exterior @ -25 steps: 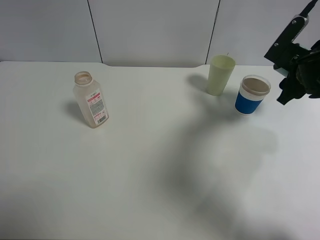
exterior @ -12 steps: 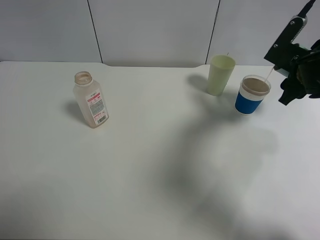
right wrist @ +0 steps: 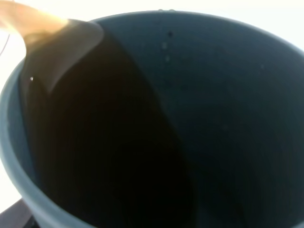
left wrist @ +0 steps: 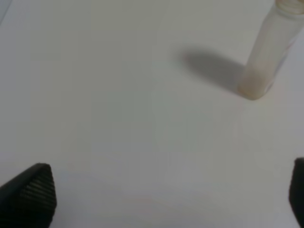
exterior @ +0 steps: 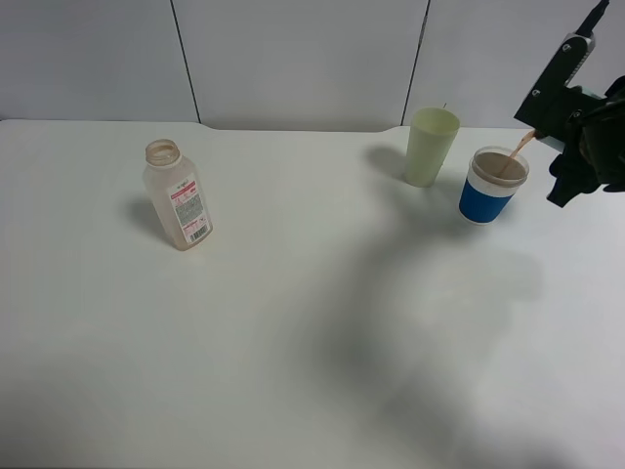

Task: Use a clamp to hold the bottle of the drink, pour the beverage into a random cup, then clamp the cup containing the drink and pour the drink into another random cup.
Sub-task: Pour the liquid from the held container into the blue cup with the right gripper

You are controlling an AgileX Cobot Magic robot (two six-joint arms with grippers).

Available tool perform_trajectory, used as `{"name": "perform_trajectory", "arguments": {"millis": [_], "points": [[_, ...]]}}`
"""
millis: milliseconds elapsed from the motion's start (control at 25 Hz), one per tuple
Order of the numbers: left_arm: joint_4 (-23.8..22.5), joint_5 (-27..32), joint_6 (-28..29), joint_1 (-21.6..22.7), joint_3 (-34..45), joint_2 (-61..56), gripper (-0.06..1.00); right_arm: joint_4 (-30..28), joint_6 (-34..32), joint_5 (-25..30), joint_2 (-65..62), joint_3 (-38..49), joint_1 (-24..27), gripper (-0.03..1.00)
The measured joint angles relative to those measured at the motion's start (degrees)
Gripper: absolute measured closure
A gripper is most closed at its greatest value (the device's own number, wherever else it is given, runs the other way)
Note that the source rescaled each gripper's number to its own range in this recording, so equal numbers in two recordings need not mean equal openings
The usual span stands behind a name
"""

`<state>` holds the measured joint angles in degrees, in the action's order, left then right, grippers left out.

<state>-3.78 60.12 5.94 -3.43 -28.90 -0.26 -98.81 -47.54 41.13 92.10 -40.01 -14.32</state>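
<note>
The dark cup [right wrist: 199, 90] is tilted in the air at the table's far right. Brown drink slides up its inner wall and over the lip as a stream [exterior: 519, 149]. The stream falls into the blue-banded paper cup [exterior: 493, 186], which stands upright just below and to the left.

A second ago there was no stream. Half a second ago it was a thin pale thread, and it is now thicker and clearly brown. The cups and the bottle have not shifted.

The right gripper [exterior: 578, 139] carries the dark cup. Its jaws are hidden behind the cup, so their spread cannot be seen, but they are clamped on it.

The pale green cup [exterior: 431, 147] stands upright just left of the blue one, near but apart from it, close to the table's far edge. The bottle [exterior: 178, 195] stands well apart on the left, its mouth open.

The left gripper [left wrist: 161, 194] hangs over bare table with its fingertips [left wrist: 29, 194] spread wide and nothing between them. The bottle is ahead of it.

The middle and near side of the white table [exterior: 293, 352] lie open, and the blue cup has free space on its near side.
</note>
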Motion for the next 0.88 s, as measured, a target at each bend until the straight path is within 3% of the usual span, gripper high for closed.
{"name": "perform_trajectory", "arguments": {"millis": [880], "points": [[0.0,0.0,0.0,0.0,0.0,0.0,-0.05,0.0,6.4,0.3,0.0,0.0,0.0,0.96]]}}
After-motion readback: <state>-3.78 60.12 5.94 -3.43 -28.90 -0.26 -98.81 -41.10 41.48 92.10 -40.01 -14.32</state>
